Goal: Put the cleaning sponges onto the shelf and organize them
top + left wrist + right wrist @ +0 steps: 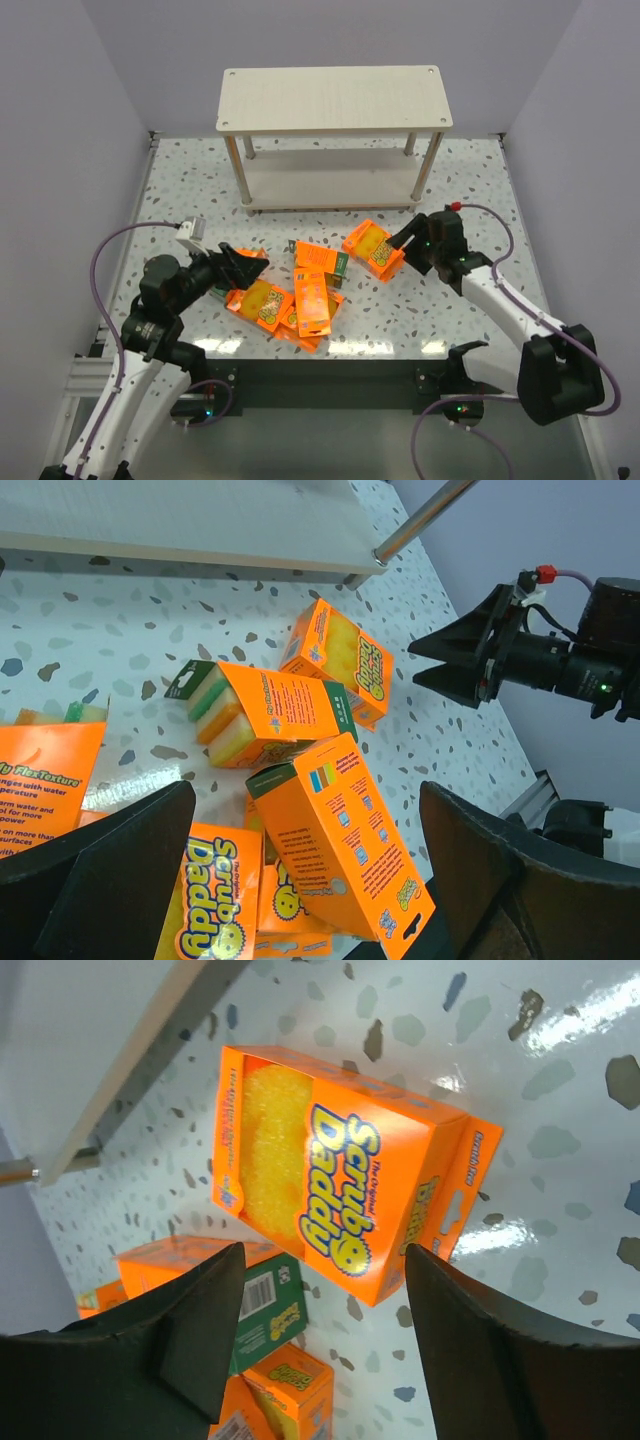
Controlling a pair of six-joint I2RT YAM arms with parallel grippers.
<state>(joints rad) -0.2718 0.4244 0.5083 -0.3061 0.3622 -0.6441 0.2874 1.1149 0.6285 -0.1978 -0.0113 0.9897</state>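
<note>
Several orange sponge packs lie loose on the speckled table in front of the shelf. My right gripper is open, right beside the rightmost pack. In the right wrist view that pack lies flat just beyond the open gripper. My left gripper is open at the left end of the pile. In the left wrist view it is held well above the pile, with a tilted pack lying beyond its fingers. Another pack shows its sponge layers edge-on.
The shelf's lower board and one leg lie beyond the pile, and its edge shows in the right wrist view. The right gripper shows in the left wrist view. The table's near edge runs just below the pile. Grey walls close both sides.
</note>
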